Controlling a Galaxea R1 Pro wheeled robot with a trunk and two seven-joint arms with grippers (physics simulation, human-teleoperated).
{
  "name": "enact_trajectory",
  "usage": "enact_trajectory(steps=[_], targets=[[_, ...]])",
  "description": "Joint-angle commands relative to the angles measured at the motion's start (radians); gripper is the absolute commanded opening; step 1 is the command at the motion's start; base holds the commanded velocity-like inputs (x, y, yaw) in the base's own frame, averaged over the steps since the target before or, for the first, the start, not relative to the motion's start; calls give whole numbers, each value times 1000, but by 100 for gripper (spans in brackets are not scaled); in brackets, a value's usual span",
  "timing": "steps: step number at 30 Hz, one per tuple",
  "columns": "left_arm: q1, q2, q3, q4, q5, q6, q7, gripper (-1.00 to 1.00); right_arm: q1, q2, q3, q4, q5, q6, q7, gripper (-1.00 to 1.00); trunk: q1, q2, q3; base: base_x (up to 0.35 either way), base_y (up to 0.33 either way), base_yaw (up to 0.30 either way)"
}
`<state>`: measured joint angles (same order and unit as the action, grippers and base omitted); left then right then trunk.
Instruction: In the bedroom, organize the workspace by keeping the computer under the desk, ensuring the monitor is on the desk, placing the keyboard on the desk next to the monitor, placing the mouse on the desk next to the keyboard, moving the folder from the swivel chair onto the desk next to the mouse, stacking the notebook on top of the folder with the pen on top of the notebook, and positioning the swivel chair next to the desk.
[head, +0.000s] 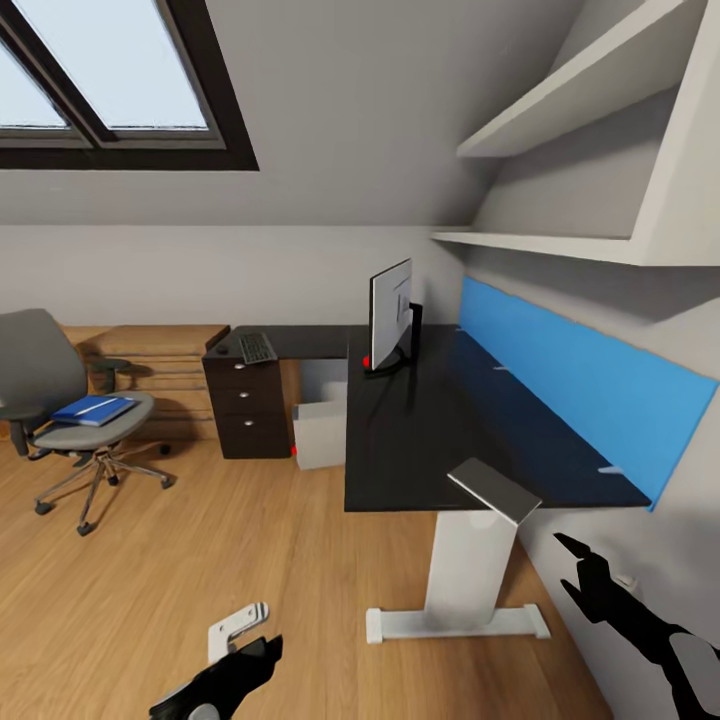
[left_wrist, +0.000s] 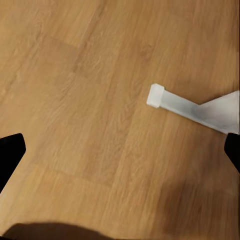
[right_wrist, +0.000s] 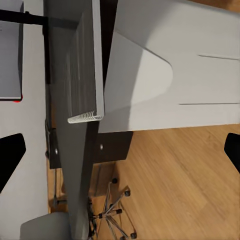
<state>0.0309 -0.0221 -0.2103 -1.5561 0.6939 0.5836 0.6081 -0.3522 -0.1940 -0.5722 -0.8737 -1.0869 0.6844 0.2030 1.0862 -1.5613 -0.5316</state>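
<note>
The monitor (head: 390, 318) stands upright on the black desk (head: 420, 440). A black keyboard (head: 257, 348) lies on the dark drawer unit (head: 245, 400) at the desk's far left end. The grey computer tower (head: 320, 432) stands on the floor under the desk. A blue folder (head: 95, 408) rests on the seat of the grey swivel chair (head: 40, 380), well left of the desk. A grey spiral notebook (head: 493, 488) (right_wrist: 85, 75) overhangs the desk's near edge. My left gripper (head: 262, 650) (left_wrist: 122, 152) is open over bare floor. My right gripper (head: 575, 565) (right_wrist: 120, 155) is open, low beside the desk. I cannot make out the mouse or the pen.
The desk's white leg and foot (head: 455, 600) (right_wrist: 165, 70) stand just ahead of me. A blue panel (head: 580, 390) and wall shelves (head: 560, 240) line the right wall. Open floor lies between chair and desk.
</note>
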Motion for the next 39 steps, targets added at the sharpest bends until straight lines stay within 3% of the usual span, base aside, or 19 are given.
enact_trajectory(steps=[1, 16, 39], targets=[[0, 0, -1, -11, 10, 0, 9, 100, -1, 0, -3, 0, 2, 6, 5, 100, 4, -8, -4, 0, 0, 0], [0, 2, -4, -64, 9, -4, 8, 100, -1, 1, -3, 1, 4, 6, 11, 100, 61, -113, -51, 0, 0, 0], [0, 19, -4, -41, 9, -4, 1, 100, -1, 2, 28, 2, 4, 4, 19, 100, 61, -113, -51, 81, 0, 0]])
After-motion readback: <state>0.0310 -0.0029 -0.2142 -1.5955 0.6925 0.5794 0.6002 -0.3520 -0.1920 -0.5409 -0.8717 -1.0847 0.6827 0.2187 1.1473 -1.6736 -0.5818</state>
